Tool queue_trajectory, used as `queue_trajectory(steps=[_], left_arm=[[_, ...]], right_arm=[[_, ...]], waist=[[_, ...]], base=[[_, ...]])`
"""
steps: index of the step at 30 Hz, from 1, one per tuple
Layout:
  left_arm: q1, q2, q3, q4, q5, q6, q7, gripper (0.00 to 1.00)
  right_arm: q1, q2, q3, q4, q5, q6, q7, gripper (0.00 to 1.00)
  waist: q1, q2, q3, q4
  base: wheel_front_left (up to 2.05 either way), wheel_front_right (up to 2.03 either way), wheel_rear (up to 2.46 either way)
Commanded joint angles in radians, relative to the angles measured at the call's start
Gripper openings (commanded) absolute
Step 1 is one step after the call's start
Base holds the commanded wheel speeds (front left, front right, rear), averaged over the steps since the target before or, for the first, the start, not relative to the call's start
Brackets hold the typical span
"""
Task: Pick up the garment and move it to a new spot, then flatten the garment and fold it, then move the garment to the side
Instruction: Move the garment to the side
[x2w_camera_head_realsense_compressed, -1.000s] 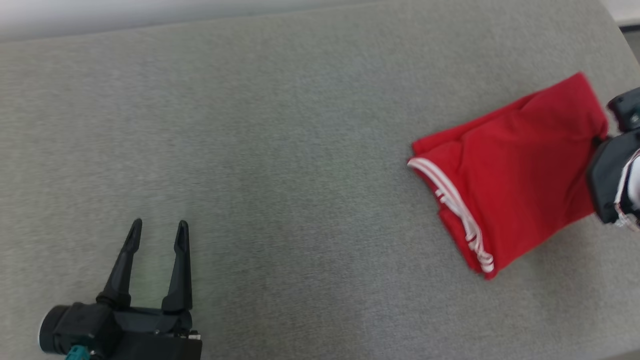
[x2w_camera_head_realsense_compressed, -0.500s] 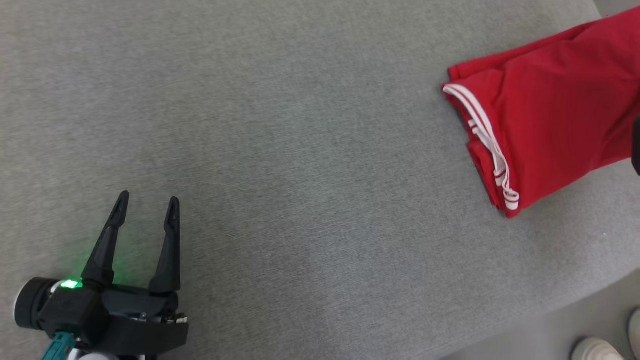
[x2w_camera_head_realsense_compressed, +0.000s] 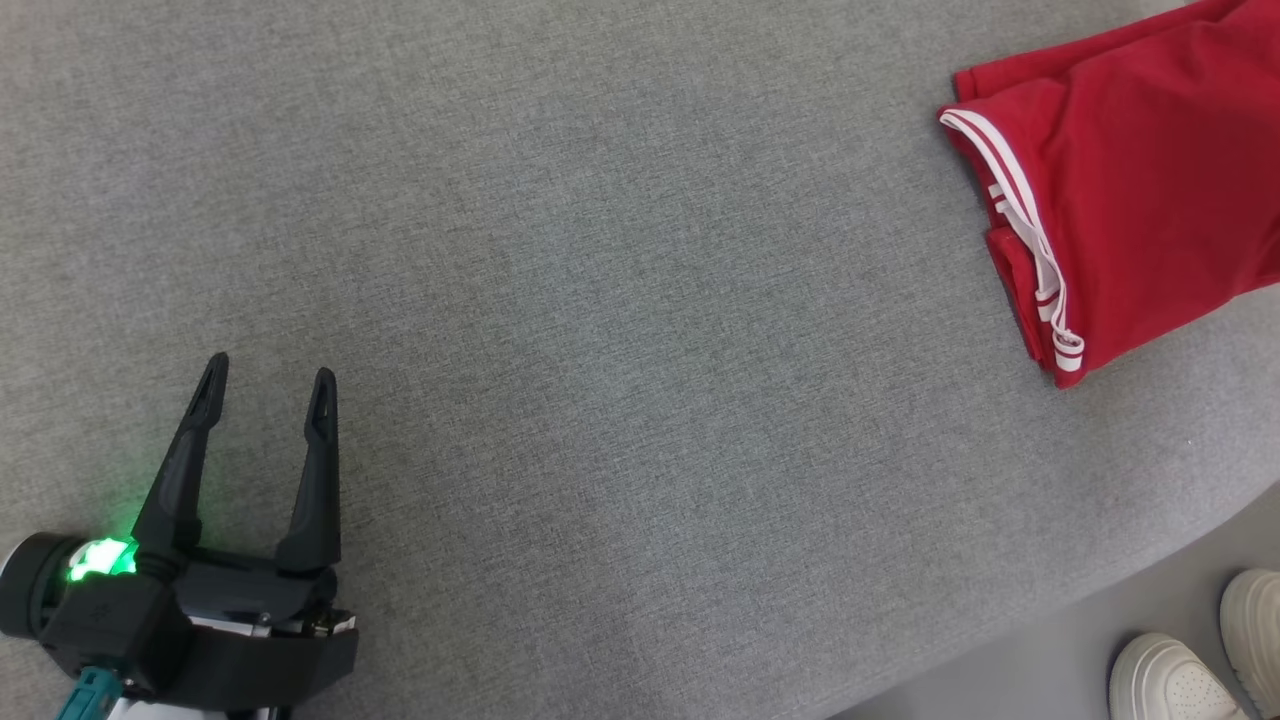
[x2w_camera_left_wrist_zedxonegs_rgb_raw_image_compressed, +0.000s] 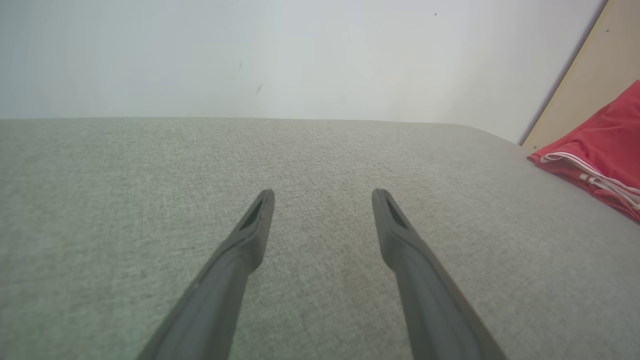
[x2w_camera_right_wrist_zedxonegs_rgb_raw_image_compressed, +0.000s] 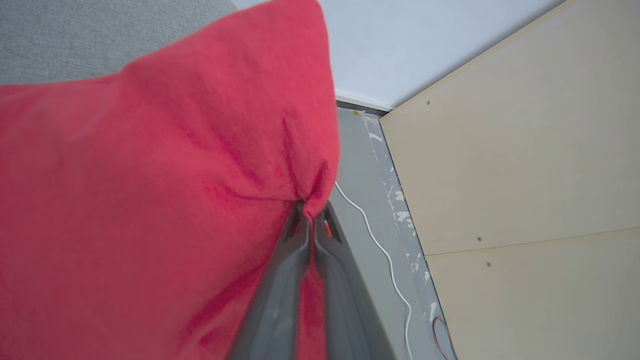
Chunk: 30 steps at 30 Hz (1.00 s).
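The garment (x2w_camera_head_realsense_compressed: 1150, 180) is red with white stripes along one hem and lies folded at the far right of the grey fabric surface (x2w_camera_head_realsense_compressed: 620, 330). The head view cuts off its right side. In the left wrist view the garment (x2w_camera_left_wrist_zedxonegs_rgb_raw_image_compressed: 605, 150) sits at the right edge. My right gripper (x2w_camera_right_wrist_zedxonegs_rgb_raw_image_compressed: 312, 210) is shut on an edge of the garment (x2w_camera_right_wrist_zedxonegs_rgb_raw_image_compressed: 150, 200), and the cloth puckers at the fingertips. My left gripper (x2w_camera_head_realsense_compressed: 265, 375) rests low at the lower left, far from the garment. Seen from its own wrist, the left gripper (x2w_camera_left_wrist_zedxonegs_rgb_raw_image_compressed: 322, 195) is open, with bare grey fabric between its fingers.
The surface's front edge runs across the lower right, with grey floor beyond it. A person's white shoes (x2w_camera_head_realsense_compressed: 1170, 680) stand there. Past the garment are a pale wooden panel (x2w_camera_right_wrist_zedxonegs_rgb_raw_image_compressed: 500, 175) and a white cable (x2w_camera_right_wrist_zedxonegs_rgb_raw_image_compressed: 385, 255) on the floor.
The head camera has swung, so the whole picture shifted: the garment now sits higher and further right, and shoes came into view. The left gripper stays open.
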Motion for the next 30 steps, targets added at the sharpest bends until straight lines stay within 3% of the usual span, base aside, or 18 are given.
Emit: queue_trajectory(steps=[1, 2, 10, 18, 30], left_arm=[[-0.002, -0.003, -0.005, 0.026, -0.009, 0.000, 0.000, 1.00], [-0.001, -0.003, -0.003, 0.027, -0.010, 0.000, 0.000, 1.00], [-0.001, -0.014, 0.003, 0.041, -0.020, 0.001, 0.000, 1.00], [0.029, -0.061, 0.013, 0.058, -0.025, 0.001, -0.001, 1.00], [0.172, -0.136, 0.102, 0.108, -0.016, 0.001, -0.001, 1.00]], right_arm=[[-0.004, 0.006, -0.008, 0.005, -0.011, -0.003, -0.012, 0.33], [-0.003, 0.007, -0.012, 0.008, -0.014, -0.003, -0.015, 1.00], [0.014, 0.029, -0.011, 0.007, -0.028, -0.003, -0.086, 1.00], [0.073, 0.049, 0.035, -0.033, 0.026, -0.003, -0.179, 1.00], [0.326, 0.181, 0.051, -0.208, 0.221, -0.003, -0.413, 1.00]], waist=[[0.0000, 0.0001, 0.000, 0.006], [0.0000, 0.0001, -0.001, 0.008], [0.0000, 0.0001, -0.034, 0.035], [0.0000, 0.0001, -0.134, 0.088], [0.0000, 0.0001, -0.380, 0.202]], base=[[0.00, 0.00, 0.00], [0.00, 0.00, 0.00], [0.00, 0.00, 0.00], [0.00, 0.00, 0.00], [0.00, 0.00, 0.00]])
